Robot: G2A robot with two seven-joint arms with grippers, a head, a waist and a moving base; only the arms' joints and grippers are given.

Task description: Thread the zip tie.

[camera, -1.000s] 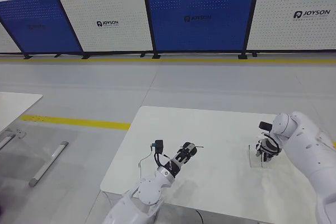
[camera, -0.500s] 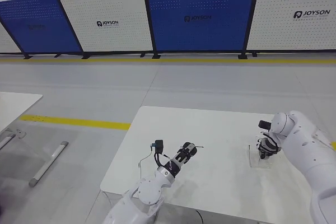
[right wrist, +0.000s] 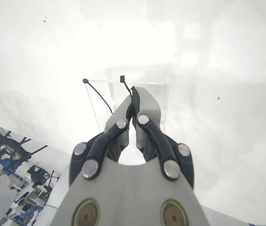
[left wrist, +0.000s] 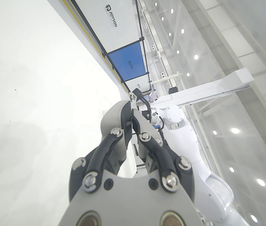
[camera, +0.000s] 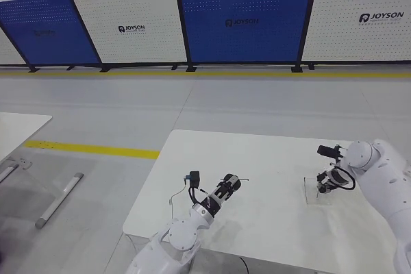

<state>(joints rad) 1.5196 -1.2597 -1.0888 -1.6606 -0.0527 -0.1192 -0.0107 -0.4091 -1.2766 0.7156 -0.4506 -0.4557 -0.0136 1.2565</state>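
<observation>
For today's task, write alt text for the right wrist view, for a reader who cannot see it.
The right tool is shut on a black zip tie, whose head pokes out beyond it. Just past that, a second zip tie stands slanted at a clear holder on the white table.

I watch my right arm turn its wrist a little, and the right gripper (camera: 323, 183), pinching a zip tie (right wrist: 126, 85), now points nearly straight down at the clear stand (camera: 308, 194).
</observation>
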